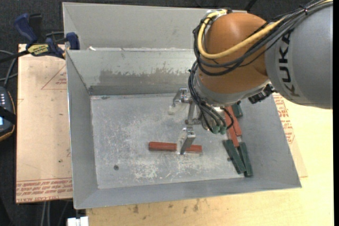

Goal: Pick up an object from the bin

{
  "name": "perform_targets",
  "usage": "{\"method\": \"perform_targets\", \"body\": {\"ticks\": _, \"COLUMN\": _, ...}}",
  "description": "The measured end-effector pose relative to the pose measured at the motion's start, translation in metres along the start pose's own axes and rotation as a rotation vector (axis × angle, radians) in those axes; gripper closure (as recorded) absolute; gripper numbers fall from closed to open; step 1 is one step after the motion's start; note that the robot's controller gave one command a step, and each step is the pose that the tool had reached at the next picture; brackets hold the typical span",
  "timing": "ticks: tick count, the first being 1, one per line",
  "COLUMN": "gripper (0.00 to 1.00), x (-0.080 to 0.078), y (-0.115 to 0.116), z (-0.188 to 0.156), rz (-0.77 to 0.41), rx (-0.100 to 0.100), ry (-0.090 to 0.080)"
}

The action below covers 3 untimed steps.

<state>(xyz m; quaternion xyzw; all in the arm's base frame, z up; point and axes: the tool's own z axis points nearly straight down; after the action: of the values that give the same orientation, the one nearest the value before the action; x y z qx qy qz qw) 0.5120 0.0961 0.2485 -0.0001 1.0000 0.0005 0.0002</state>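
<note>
Red bar [161, 146]: lies flat on the bin floor, about at its centre, clear of other things and so open to a grasp from above. The grey metal bin [79, 129] has sloped walls. The arm [312, 61] reaches in from the right, its orange cover [233, 50] above the floor. The gripper [180, 130] hangs with jaws apart, the nearer finger [186, 141] at the bar's right part; nothing is clamped. Dark green pieces [241, 159] and an orange-red piece [233, 127] lie by the right wall.

Grey metal bin [106, 129], a red bar [161, 146] mid-floor, dark green pieces [239, 159] by its right wall
</note>
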Motion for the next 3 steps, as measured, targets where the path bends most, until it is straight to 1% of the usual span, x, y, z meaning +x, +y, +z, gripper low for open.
{"method": "perform_targets", "body": {"ticks": 1, "gripper": 0.00, "x": 0.000, "y": 0.000, "z": 0.000, "rz": 0.001, "rx": 0.000, "ry": 0.000}}
{"method": "perform_targets", "body": {"ticks": 2, "gripper": 0.00, "x": 0.005, "y": -0.001, "z": 0.035, "rz": -0.054, "rx": -0.001, "ry": -0.008}}
{"method": "perform_targets", "body": {"ticks": 3, "gripper": 0.00, "x": -0.017, "y": 0.005, "z": 0.095, "rz": -0.015, "rx": -0.001, "ry": -0.006}}
